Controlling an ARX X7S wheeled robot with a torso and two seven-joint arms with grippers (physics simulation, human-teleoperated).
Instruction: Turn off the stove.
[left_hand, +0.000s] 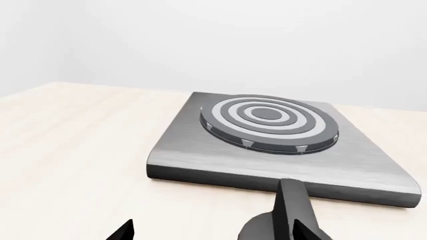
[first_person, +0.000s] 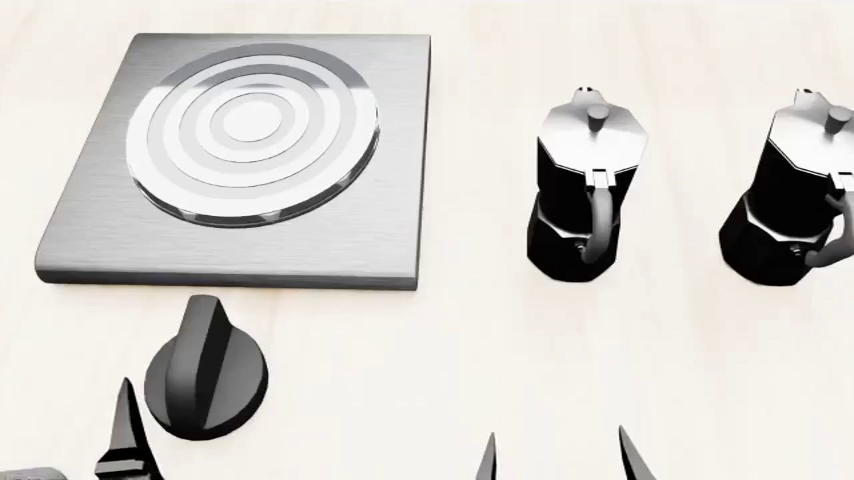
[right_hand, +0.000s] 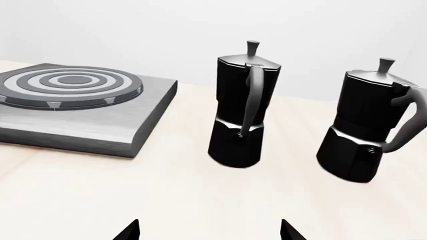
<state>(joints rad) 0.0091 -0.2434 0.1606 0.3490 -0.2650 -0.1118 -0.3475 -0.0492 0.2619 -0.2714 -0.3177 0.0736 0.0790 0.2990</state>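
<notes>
The stove is a flat grey metal slab with a ringed round burner, at the left of the pale table. Its black ridged knob sits just in front of the slab, with its ridge pointing towards the slab. In the left wrist view the stove lies ahead. My left gripper is open, and the knob sits outside its fingers, close against one fingertip. My right gripper is open and holds nothing, low over bare table in front of the pots.
Two black-and-silver moka pots stand right of the stove, one near the middle and one at the right edge. The right wrist view shows them ahead, with the stove off to one side.
</notes>
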